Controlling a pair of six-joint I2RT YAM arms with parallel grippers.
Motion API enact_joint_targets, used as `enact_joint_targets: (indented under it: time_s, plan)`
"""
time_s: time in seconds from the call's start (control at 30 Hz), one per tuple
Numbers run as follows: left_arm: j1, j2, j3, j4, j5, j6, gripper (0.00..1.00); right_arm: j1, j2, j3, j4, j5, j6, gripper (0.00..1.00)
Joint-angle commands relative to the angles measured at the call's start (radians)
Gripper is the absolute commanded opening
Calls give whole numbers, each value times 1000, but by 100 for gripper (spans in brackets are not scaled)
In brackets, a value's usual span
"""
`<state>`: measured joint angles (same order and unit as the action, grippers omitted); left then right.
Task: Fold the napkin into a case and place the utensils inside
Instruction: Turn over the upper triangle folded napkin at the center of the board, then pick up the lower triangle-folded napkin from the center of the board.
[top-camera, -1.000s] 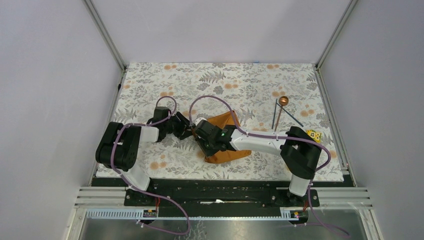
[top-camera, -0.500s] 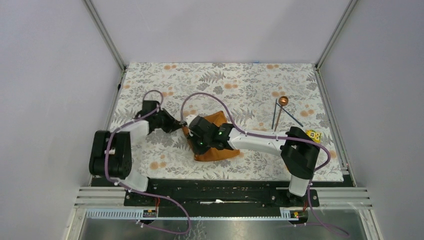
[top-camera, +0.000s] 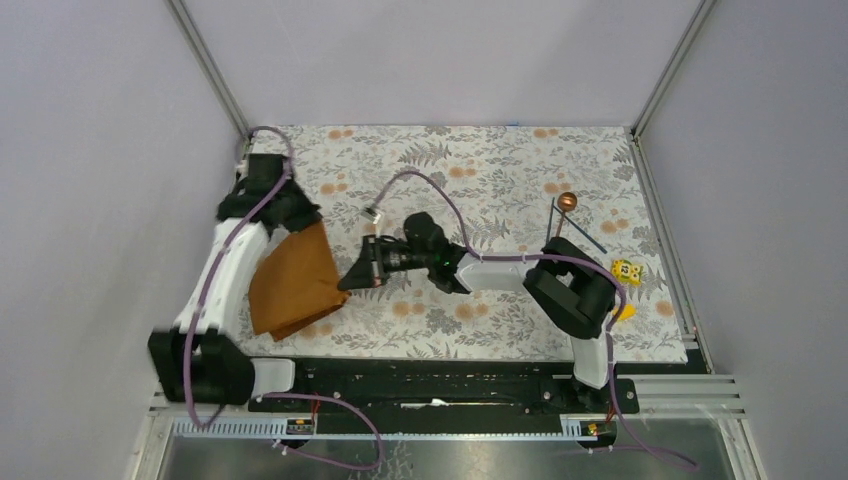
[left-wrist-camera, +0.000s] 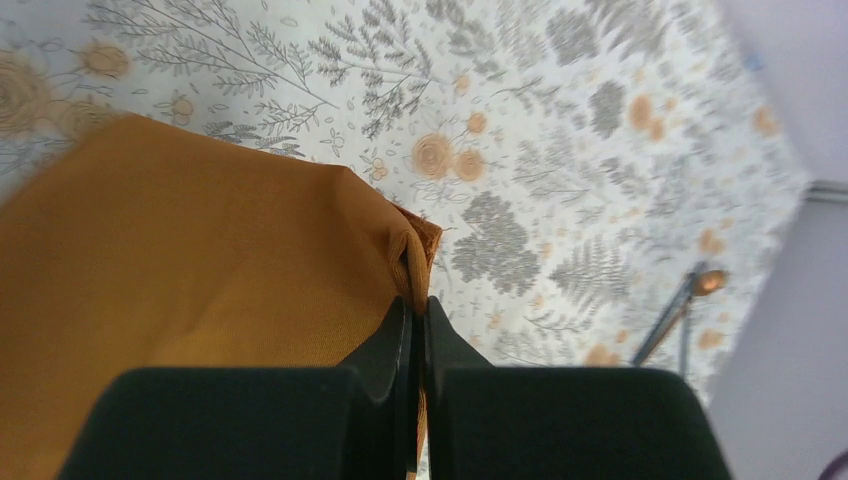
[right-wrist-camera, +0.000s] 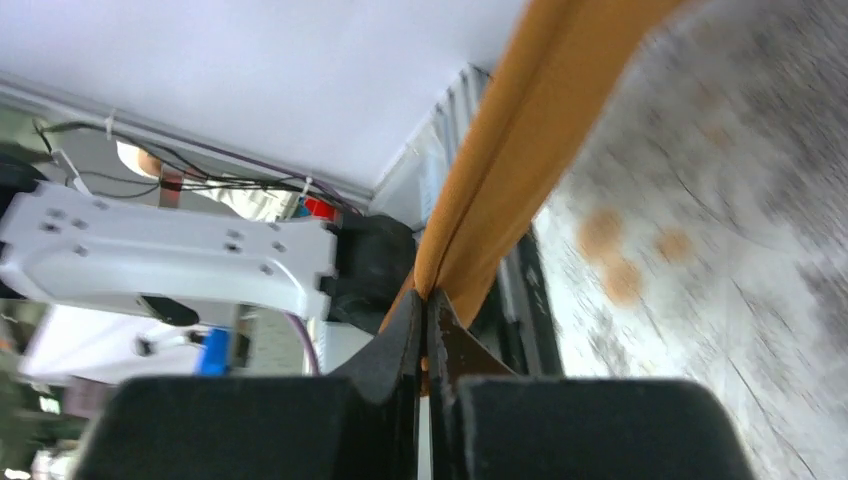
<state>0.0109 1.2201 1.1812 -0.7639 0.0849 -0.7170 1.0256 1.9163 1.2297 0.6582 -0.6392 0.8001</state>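
The left gripper pinched the napkin at its far corner; the right gripper pinched the corner nearer the utensils.

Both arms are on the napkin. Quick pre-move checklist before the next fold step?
1. Left gripper pinching a corner of the napkin: ok, closed on cloth.
2. Right gripper pinching a napkin edge: ok, cloth is clamped between the closed fingers.
3. Napkin folded into a case: not ok, it is a broad sheet held between the two grippers.
4. Napkin lying flat on the table: not ok, it is held up in the air by both grippers.
5. Utensils out of the way: ok, they lie at the far right, apart from the cloth and both grippers.
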Motion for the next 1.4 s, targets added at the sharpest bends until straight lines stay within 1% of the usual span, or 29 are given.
enact_joint_targets:
  time_s: [0.0,0.13,0.23,0.33,0.37,0.4,0.43,0.47,0.53,0.57,0.6,0.67,0.73,0.77,0.83,0.9,1.0,1.03,1.1,1.17,1.37]
  plan:
    - [-145,284,43,209,-184,-25,0,-96,93,-224,396,-303,322,0]
    - [-271,520,142,284,-230,-53,0,-190,131,-343,459,-341,318,0]
    - [-341,651,226,308,-246,-58,0,-261,141,-423,441,-372,272,0]
    - [-382,734,280,324,-228,-64,0,-324,120,-480,333,-380,184,0]
    - [-390,752,290,329,-213,-64,0,-340,102,-491,253,-366,135,0]
    - [-397,772,299,335,-198,-61,0,-352,82,-488,146,-348,67,3]
    - [-403,778,302,336,-188,-56,4,-364,57,-483,20,-319,5,9]
    - [-408,780,304,335,-180,-51,19,-374,23,-481,-89,-276,-52,18]
    - [-412,758,290,336,-156,-31,41,-385,-29,-462,-274,-204,-147,34]
    - [-413,735,277,334,-137,-16,53,-389,-46,-442,-376,-170,-205,40]
    - [-414,704,258,334,-115,1,62,-392,-64,-433,-451,-138,-247,45]
    - [-414,620,203,330,-66,37,73,-393,-98,-440,-485,-123,-267,51]
    - [-419,521,117,329,9,78,77,-397,-104,-441,-491,-139,-263,52]
    - [-429,481,77,321,37,93,77,-398,-98,-441,-488,-149,-260,51]
    - [-469,408,-4,285,50,109,73,-397,-82,-450,-453,-170,-241,50]
    - [-543,345,-79,263,13,114,69,-398,-64,-457,-401,-189,-221,48]
    - [-676,295,-156,262,-74,101,65,-398,-34,-439,-376,-195,-216,45]
    - [-711,295,-166,263,-108,104,64,-398,-24,-434,-363,-201,-212,44]
    - [-761,322,-168,254,-164,114,57,-398,-4,-421,-345,-212,-203,42]
    - [-786,353,-159,246,-193,116,51,-398,19,-405,-336,-219,-197,38]
    - [-849,393,-159,229,-250,90,43,-399,37,-395,-319,-207,-190,37]
